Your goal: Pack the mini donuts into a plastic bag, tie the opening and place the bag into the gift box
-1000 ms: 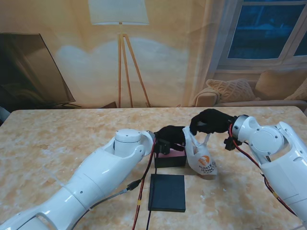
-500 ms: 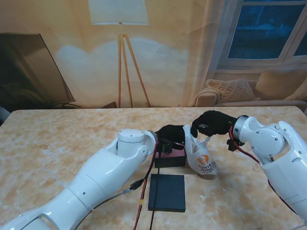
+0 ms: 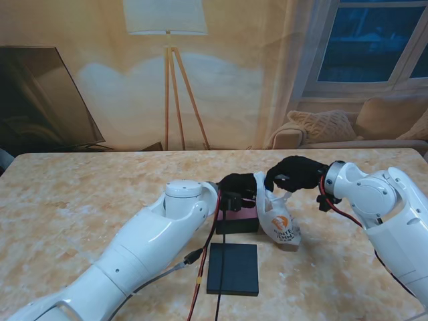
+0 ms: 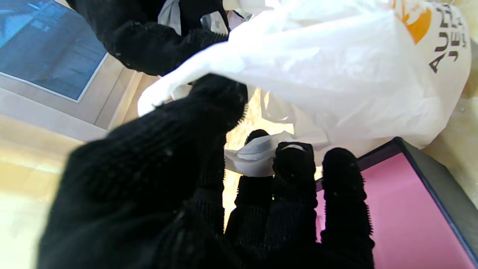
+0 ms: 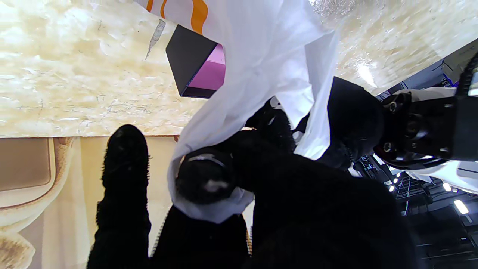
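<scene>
A white plastic bag (image 3: 277,224) with an orange logo hangs between my two hands, its bottom near the table and beside the gift box (image 3: 238,220). My left hand (image 3: 239,187) is part open on one bag handle (image 4: 257,157), over the box's pink inside (image 4: 396,224). My right hand (image 3: 294,174) is shut on the other handle (image 5: 209,209), which wraps around a fingertip. The bag's body (image 4: 336,74) fills the left wrist view and drapes past the box (image 5: 198,63) in the right wrist view. A brownish shape shows through the bag's bottom; donuts cannot be made out.
The black box lid (image 3: 233,268) lies flat on the marble table (image 3: 87,194), nearer to me than the box. Red and black cables (image 3: 204,267) run along my left arm beside the lid. Both forearms cross the near part of the table.
My left hand has shifted slightly right toward the right hand, drawing the handles closer. The bag has tilted, and its bottom has swung a little nearer to me.
</scene>
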